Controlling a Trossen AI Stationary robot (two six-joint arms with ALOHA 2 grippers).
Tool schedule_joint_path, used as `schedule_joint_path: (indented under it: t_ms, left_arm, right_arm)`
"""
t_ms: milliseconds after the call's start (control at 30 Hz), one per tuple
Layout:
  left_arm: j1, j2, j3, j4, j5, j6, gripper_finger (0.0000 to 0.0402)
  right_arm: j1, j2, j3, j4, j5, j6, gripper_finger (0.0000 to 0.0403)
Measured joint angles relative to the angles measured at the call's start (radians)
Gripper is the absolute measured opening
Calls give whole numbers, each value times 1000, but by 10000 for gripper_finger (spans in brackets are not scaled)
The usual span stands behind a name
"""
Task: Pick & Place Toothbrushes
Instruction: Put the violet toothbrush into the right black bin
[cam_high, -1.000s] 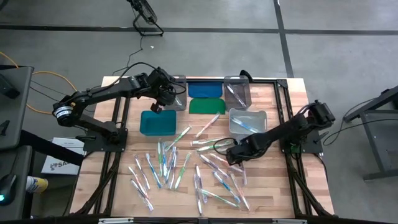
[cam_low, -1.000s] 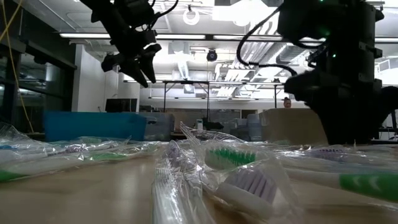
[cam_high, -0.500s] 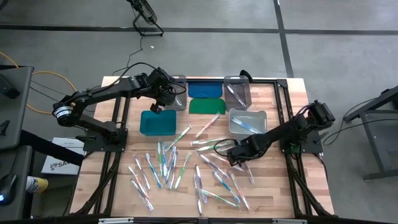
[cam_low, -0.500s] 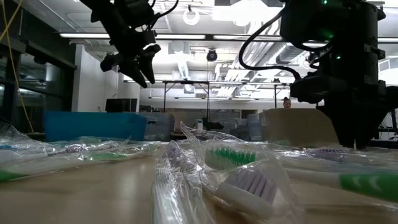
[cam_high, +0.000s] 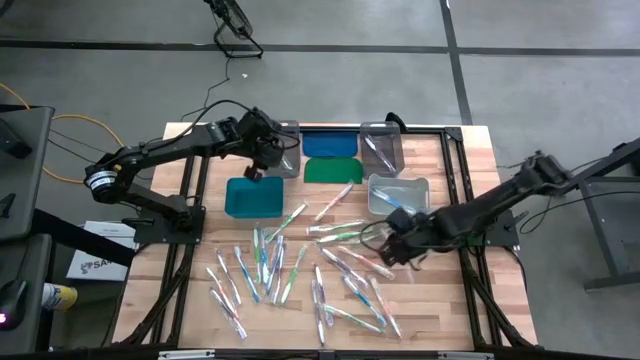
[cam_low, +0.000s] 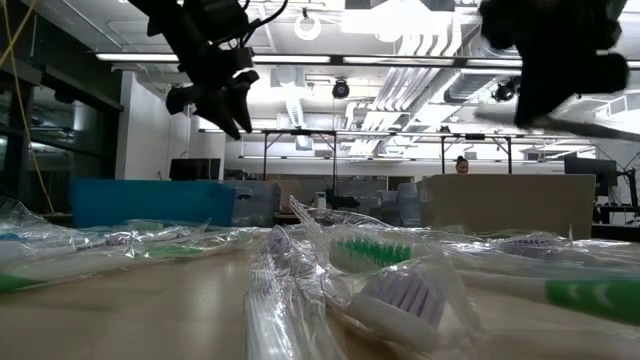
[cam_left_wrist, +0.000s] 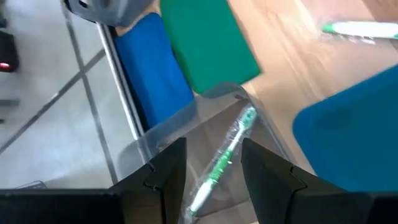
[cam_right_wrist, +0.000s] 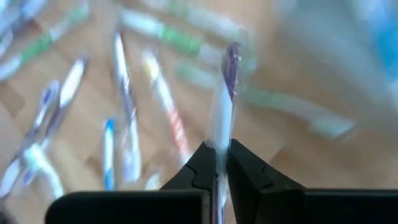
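Many wrapped toothbrushes (cam_high: 300, 270) lie scattered on the wooden table's near half. My right gripper (cam_right_wrist: 221, 146) hangs above the pile's right part (cam_high: 393, 248) and is shut on a purple-headed toothbrush (cam_right_wrist: 227, 87). My left gripper (cam_left_wrist: 213, 146) stands open at the far left (cam_high: 255, 168), above a clear bin (cam_left_wrist: 186, 124). In that bin a green toothbrush (cam_left_wrist: 227, 152) lies on the bottom, showing between the fingers but below them. In the low view the left gripper (cam_low: 215, 100) hangs high, and the right one (cam_low: 550, 60) is at the top edge. My right gripper pinches the wrapped toothbrush by its handle (cam_right_wrist: 221, 132) between the two fingers, coming slanting from above. The purple bristle head (cam_right_wrist: 232, 55) sticks out beyond the fingertips. The toothbrush is lifted clear of the table and of the pile.
A teal bin (cam_high: 255, 197) stands near the left gripper. A blue lid (cam_high: 330, 144) and a green lid (cam_high: 332, 170) lie at the far middle. Two clear bins (cam_high: 381, 148) (cam_high: 398, 193) at the far right hold toothbrushes. Black frame rails run along the table's sides.
My right gripper has risen from the pile and turned. The purple-headed toothbrush has come up with it, clear of the table.
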Motion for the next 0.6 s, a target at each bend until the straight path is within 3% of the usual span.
schedule_joint_path:
  t_ms: [167,433,600]
  left_arm:
    - [1,0,0,91,0,16,148]
    - [1,1,0,185,-13,69,148]
    - [1,1,0,222,-129,87,148]
  right_arm:
    - [-23,-146,-1,-72,235,-162,15]
    - [-156,-318,-1,-60,415,-494,15]
    - [-251,-391,-1,-60,507,-648,15]
